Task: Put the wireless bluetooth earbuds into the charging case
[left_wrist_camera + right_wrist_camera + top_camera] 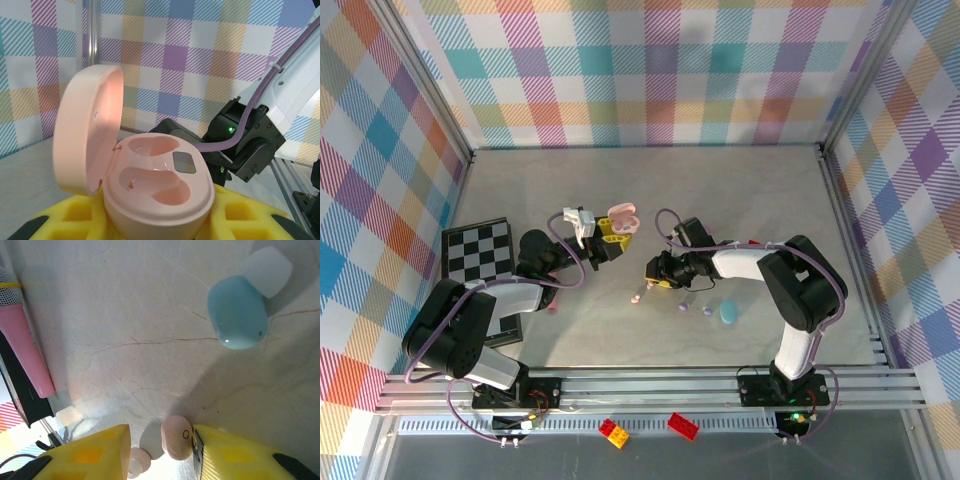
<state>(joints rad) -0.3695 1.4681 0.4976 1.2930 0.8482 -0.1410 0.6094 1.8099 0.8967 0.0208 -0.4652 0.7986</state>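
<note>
The left gripper point(613, 233) was clenched on the pink charging case point(160, 190). Its yellow pads point(245, 217) cradled the base so the lid point(87, 130) stood open and both wells faced up, empty; held that way, it likely served as a steady target. In the top view the case sat at about 11 o'clock from the right gripper point(160, 439), which was down at the table point(150, 315). Its jaws stood apart, straddling a pink earbud point(176, 437): the bud touched the finger at 3 o'clock in the wrist view, with a gap on the other side, so nothing was grasped yet. Two lavender earbuds point(683, 307) lay near at 4 o'clock, the teal case point(237, 312) just beyond. The pink bud was probably chosen because it matched the open case; so small a thing could easily slip
</note>
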